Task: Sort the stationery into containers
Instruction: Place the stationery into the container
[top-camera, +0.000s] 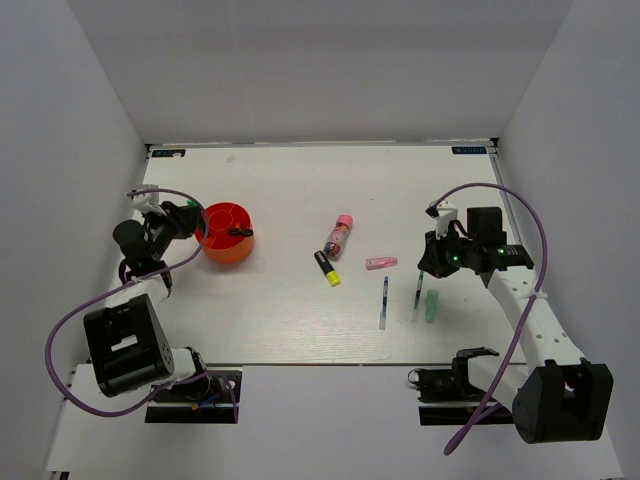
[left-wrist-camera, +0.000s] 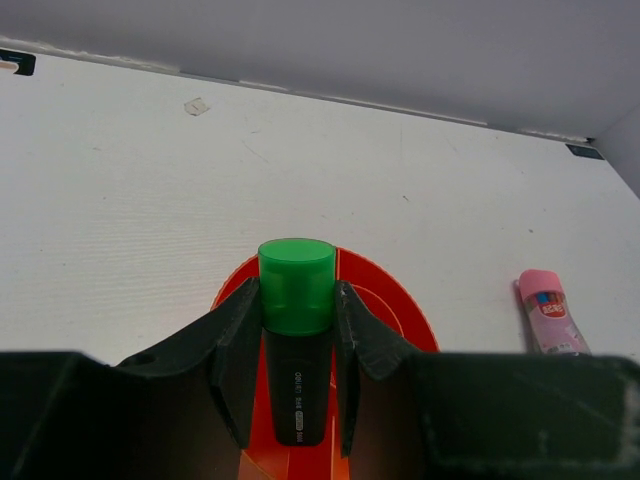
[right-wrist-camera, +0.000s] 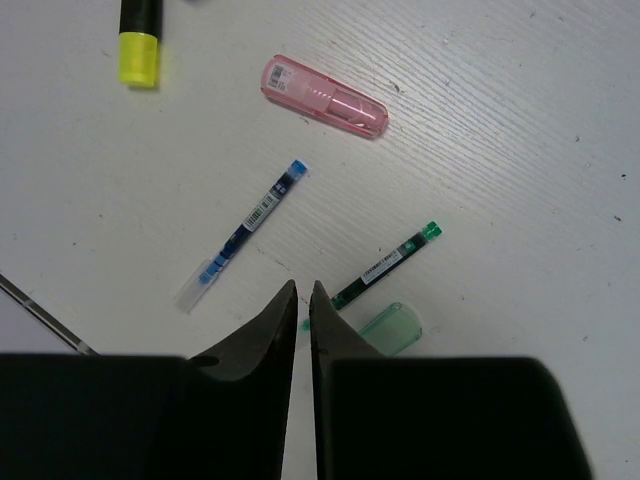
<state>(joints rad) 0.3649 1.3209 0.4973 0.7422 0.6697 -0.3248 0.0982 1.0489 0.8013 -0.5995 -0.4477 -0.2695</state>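
My left gripper (left-wrist-camera: 292, 330) is shut on a black highlighter with a green cap (left-wrist-camera: 296, 300), held just above the round red-orange container (left-wrist-camera: 385, 300). In the top view that container (top-camera: 226, 232) sits at the left, with a black item (top-camera: 237, 231) inside it. My right gripper (right-wrist-camera: 303, 295) hovers over the table with its jaws a narrow slit apart and nothing between them. Just right of its tips lie a thin green pen (right-wrist-camera: 385, 265) and a pale-green eraser (right-wrist-camera: 392, 328). A blue pen (right-wrist-camera: 243, 232) lies to the left.
A pink eraser (top-camera: 381, 263), a yellow-capped highlighter (top-camera: 327, 268) and a pink-capped glue stick (top-camera: 340, 235) lie mid-table between the arms. White walls close in the table at the back and both sides.
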